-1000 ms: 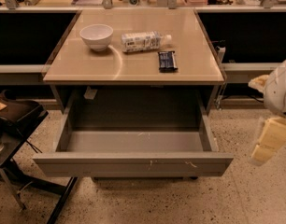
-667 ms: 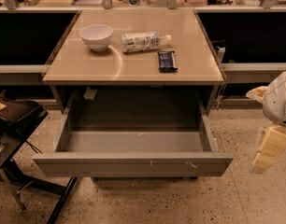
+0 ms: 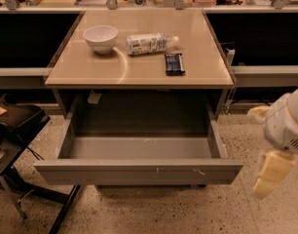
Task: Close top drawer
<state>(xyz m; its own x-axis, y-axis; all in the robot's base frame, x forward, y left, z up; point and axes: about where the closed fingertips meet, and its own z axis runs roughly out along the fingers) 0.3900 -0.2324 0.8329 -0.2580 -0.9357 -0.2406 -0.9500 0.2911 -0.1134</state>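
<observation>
The top drawer (image 3: 139, 172) is pulled far out from under the tan table top (image 3: 139, 67). Its flat grey front faces me, with small pale scratch marks right of centre, and its grey inside is bare. My gripper (image 3: 264, 143) hangs in the air to the right of the drawer's right front corner, apart from it, with nothing in it. One pale finger (image 3: 270, 172) points down and the other (image 3: 258, 113) sits higher, with a wide gap between them. The white wrist (image 3: 288, 126) is cut off by the right edge.
On the table top stand a white bowl (image 3: 100, 37), a plastic bottle lying on its side (image 3: 149, 43) and a dark snack bar (image 3: 174, 64). A black stand (image 3: 17, 123) is at the left, next to the drawer. Dark shelving runs behind. The floor is speckled.
My gripper has moved down and slightly left, toward the level of the drawer front. The drawer has not moved.
</observation>
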